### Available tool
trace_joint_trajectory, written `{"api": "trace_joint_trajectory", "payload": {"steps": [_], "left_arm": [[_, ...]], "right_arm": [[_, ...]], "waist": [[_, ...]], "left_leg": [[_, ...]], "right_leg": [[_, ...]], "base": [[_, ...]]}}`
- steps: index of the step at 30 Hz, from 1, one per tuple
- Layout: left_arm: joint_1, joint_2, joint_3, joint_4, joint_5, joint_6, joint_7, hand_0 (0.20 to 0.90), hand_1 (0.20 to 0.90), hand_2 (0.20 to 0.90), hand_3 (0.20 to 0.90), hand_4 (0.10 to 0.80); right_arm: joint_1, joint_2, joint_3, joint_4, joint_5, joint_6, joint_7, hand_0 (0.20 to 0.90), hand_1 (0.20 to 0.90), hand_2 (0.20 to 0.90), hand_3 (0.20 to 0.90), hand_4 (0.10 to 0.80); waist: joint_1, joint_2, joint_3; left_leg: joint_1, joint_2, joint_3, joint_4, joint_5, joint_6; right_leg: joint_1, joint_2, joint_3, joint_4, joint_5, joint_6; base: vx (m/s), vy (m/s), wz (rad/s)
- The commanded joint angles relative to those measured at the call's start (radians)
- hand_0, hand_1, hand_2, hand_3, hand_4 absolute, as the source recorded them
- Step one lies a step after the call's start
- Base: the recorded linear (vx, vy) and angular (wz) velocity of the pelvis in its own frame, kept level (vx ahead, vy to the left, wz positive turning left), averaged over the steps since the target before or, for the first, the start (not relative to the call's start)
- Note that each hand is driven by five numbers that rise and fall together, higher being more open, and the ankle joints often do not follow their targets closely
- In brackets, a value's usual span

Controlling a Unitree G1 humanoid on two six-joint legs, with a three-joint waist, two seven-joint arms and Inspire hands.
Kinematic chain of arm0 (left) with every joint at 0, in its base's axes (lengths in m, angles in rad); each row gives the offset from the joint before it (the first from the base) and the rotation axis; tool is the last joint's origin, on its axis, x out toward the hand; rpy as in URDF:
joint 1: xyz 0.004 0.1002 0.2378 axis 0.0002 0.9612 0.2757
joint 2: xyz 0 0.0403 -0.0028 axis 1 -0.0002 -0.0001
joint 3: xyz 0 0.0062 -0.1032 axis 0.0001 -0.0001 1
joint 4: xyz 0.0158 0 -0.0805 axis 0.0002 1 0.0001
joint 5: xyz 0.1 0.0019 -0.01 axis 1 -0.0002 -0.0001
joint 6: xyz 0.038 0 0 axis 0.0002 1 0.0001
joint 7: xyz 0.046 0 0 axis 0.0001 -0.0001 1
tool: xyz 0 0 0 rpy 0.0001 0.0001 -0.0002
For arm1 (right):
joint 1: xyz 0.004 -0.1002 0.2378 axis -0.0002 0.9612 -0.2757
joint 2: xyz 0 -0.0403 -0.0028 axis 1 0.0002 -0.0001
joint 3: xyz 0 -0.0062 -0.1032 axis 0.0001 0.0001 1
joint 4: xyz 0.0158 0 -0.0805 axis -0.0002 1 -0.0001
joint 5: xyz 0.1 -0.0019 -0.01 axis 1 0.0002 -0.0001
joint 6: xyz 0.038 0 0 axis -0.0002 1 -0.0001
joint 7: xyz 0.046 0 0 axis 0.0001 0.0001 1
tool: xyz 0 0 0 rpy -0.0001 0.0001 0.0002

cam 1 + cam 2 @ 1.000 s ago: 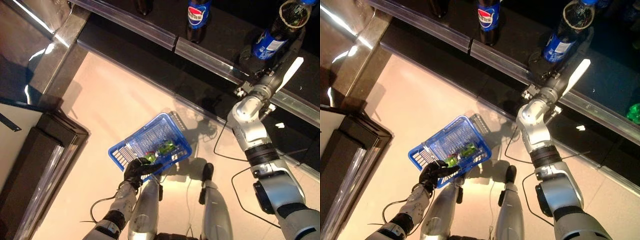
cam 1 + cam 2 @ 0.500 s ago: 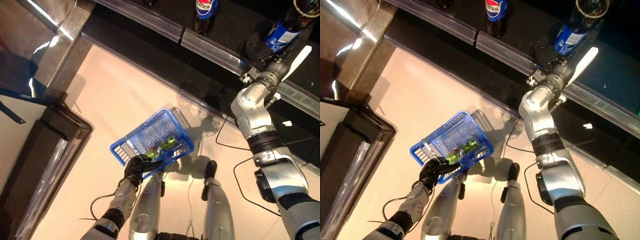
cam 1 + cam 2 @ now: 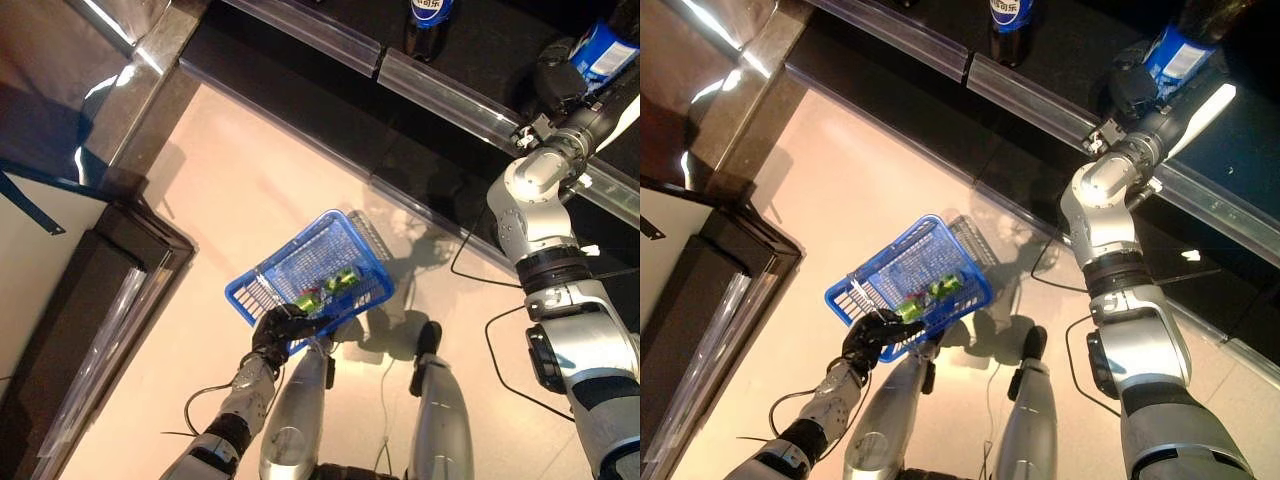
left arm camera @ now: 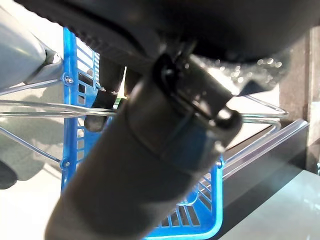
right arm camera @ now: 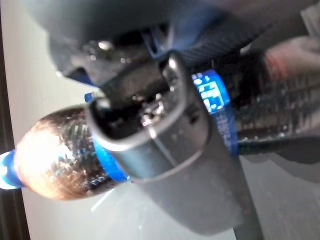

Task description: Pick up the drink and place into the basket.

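Observation:
A dark cola bottle with a blue label (image 3: 1173, 55) stands on the black shelf at the far right. My right hand (image 3: 1132, 90) is against it. In the right wrist view the thumb (image 5: 170, 165) and curled fingers are closing round the bottle (image 5: 60, 150). My left hand (image 3: 282, 328) is shut on the thin wire handles (image 4: 50, 102) of the blue basket (image 3: 280, 252), which hangs low in front above the floor. Green drinks (image 3: 340, 280) lie inside the basket.
Another cola bottle (image 3: 428, 15) stands further left on the shelf, behind a clear rail (image 3: 450, 95) along the shelf's front edge. A dark cabinet (image 3: 90, 330) stands at the left. Beige floor lies between the shelf and the basket.
The whole picture has shifted, so the camera has moved. The right hand has closed in on the cola bottle. The left hand still holds the basket the same way.

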Motion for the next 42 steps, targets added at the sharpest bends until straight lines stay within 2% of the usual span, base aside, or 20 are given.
{"api": "trace_joint_trajectory", "payload": {"steps": [1,4,10,14,17,20,22,23,24,26,30,33,36,42], "left_arm": [[0.232,0.101,-0.022,-0.01,-0.028,-0.031,-0.016,0.3,0.3,0.3,0.2,0.1],[0.238,0.102,0.003,-0.029,-0.061,-0.056,-0.026,0.3,0.3,0.3,0.2,0.1],[0.259,0.107,0.054,-0.097,-0.083,-0.095,-0.022,0.3,0.3,0.3,0.2,0.1],[0.283,0.113,0.09,-0.131,-0.096,-0.114,-0.038,0.3,0.3,0.3,0.2,0.1],[0.318,0.117,0.132,-0.201,-0.099,-0.13,-0.071,0.3,0.3,0.3,0.2,0.1],[0.333,0.12,0.139,-0.233,-0.098,-0.135,-0.087,0.3,0.3,0.3,0.2,0.1],[0.369,0.135,0.157,-0.332,-0.096,-0.136,-0.116,0.3,0.3,0.3,0.2,0.1],[0.374,0.137,0.159,-0.346,-0.098,-0.136,-0.123,0.3,0.3,0.3,0.2,0.1],[0.393,0.152,0.164,-0.414,-0.089,-0.127,-0.13,0.3,0.3,0.3,0.2,0.1],[0.413,0.169,0.162,-0.491,-0.075,-0.117,-0.139,0.3,0.3,0.3,0.2,0.1],[0.435,0.198,0.157,-0.608,-0.09,-0.091,-0.145,0.3,0.3,0.3,0.2,0.1],[0.458,0.223,0.148,-0.739,-0.086,-0.069,-0.149,0.3,0.3,0.3,0.2,0.1],[0.469,0.235,0.14,-0.817,-0.115,-0.03,-0.162,0.3,0.3,0.3,0.2,0.1],[0.463,0.281,0.113,-0.932,-0.113,-0.002,-0.189,0.3,0.3,0.3,0.2,0.1]], "right_arm": [[-0.07,-0.129,-0.029,-0.12,-0.042,-0.145,0.027,0.3,0.3,0.3,0.2,0.1],[-0.043,-0.135,-0.041,-0.159,-0.038,-0.152,0.043,0.3,0.3,0.3,0.2,0.1],[0.044,-0.138,-0.081,-0.341,-0.081,-0.104,0.096,0.3,0.3,0.3,0.2,0.1],[0.128,-0.132,-0.103,-0.479,-0.087,-0.08,0.165,0.3,0.3,0.3,0.2,0.1],[0.246,-0.108,-0.115,-0.659,-0.078,-0.057,0.283,0.3,0.3,0.3,0.2,0.1],[0.287,-0.094,-0.118,-0.709,-0.04,-0.055,0.348,0.3,0.3,0.3,0.2,0.1],[0.38,-0.069,-0.108,-0.81,0.01,-0.04,0.489,0.3,0.3,0.3,0.2,0.1],[0.393,-0.064,-0.104,-0.823,0.018,-0.041,0.516,0.3,0.3,0.3,0.2,0.1],[0.449,-0.041,-0.086,-0.881,0.068,-0.026,0.596,0.3,0.3,0.3,0.2,0.1],[0.497,-0.024,-0.063,-0.929,0.126,-0.01,0.669,0.3,0.3,0.3,0.2,0.1],[0.55,-0.002,-0.025,-0.988,0.19,0.015,0.756,0.3,0.3,0.3,0.2,0.1],[0.606,0.039,0.046,-1.046,0.207,0.045,0.826,0.3,0.3,0.3,0.2,0.1],[0.623,0.059,0.104,-1.066,0.192,0.051,0.844,0.3,0.3,0.3,0.2,0.1],[0.587,0.076,0.225,-1.041,0.189,0.085,0.836,0.3,0.3,0.3,0.2,0.1]], "waist": [[0.016,-0.016,-0.014],[0.008,-0.016,-0.014],[-0.006,-0.024,-0.017],[-0.015,-0.033,-0.058],[-0.026,-0.043,-0.1],[-0.03,-0.047,-0.112],[-0.034,-0.058,-0.134],[-0.035,-0.06,-0.137],[-0.034,-0.068,-0.155],[-0.031,-0.075,-0.172],[-0.026,-0.078,-0.189],[-0.012,-0.079,-0.206],[0.004,-0.081,-0.214],[0.043,-0.084,-0.213]], "left_leg": [[-0.051,-0.022,-0.068,0.151,-0.065,0.028],[-0.017,-0.02,-0.062,0.143,-0.064,0.025],[0.06,-0.011,-0.054,0.135,-0.062,0.016],[0.093,-0.004,-0.051,0.113,-0.047,0.01],[0.133,0.007,-0.048,0.1,-0.041,0.003],[0.146,0.011,-0.047,0.096,-0.039,0.001],[0.162,0.015,-0.046,0.102,-0.037,-0.001],[0.164,0.015,-0.046,0.103,-0.038,-0.001],[0.176,0.019,-0.046,0.105,-0.037,-0.003],[0.191,0.021,-0.048,0.1,-0.037,-0.004],[0.212,0.022,-0.05,0.085,-0.034,-0.003],[0.235,0.019,-0.058,0.062,-0.033,-0.002],[0.254,0.015,-0.065,0.041,-0.038,0.0],[0.258,0.008,-0.087,0.044,-0.049,0.003]], "right_leg": [[0.051,-0.023,-0.079,-0.006,0.012,-0.055],[0.082,-0.023,-0.076,-0.012,0.006,-0.057],[0.163,-0.017,-0.073,-0.017,-0.02,-0.063],[0.202,-0.012,-0.076,-0.039,-0.023,-0.067],[0.246,-0.008,-0.077,-0.053,-0.034,-0.069],[0.26,-0.005,-0.077,-0.057,-0.038,-0.071],[0.284,-0.001,-0.077,-0.059,-0.045,-0.075],[0.288,0.0,-0.078,-0.059,-0.046,-0.075],[0.309,0.003,-0.081,-0.062,-0.05,-0.076],[0.333,0.006,-0.084,-0.071,-0.053,-0.075],[0.365,0.009,-0.088,-0.088,-0.055,-0.075],[0.401,0.012,-0.098,-0.112,-0.053,-0.071],[0.424,0.013,-0.112,-0.13,-0.05,-0.066],[0.441,0.009,-0.135,-0.134,-0.048,-0.061]], "base": [[-0.042,0.03,0.0],[-0.051,0.031,-0.01],[-0.031,0.013,0.01],[0.019,0.02,-0.04],[0.068,0.02,0.02],[0.05,0.007,-0.03],[0.046,-0.015,-0.06],[0.068,-0.024,-0.01],[0.068,-0.024,0.0],[0.081,-0.027,0.01],[0.055,0.0,0.1],[0.046,-0.003,0.1],[0.01,-0.018,0.13],[-0.035,-0.035,0.08]]}}
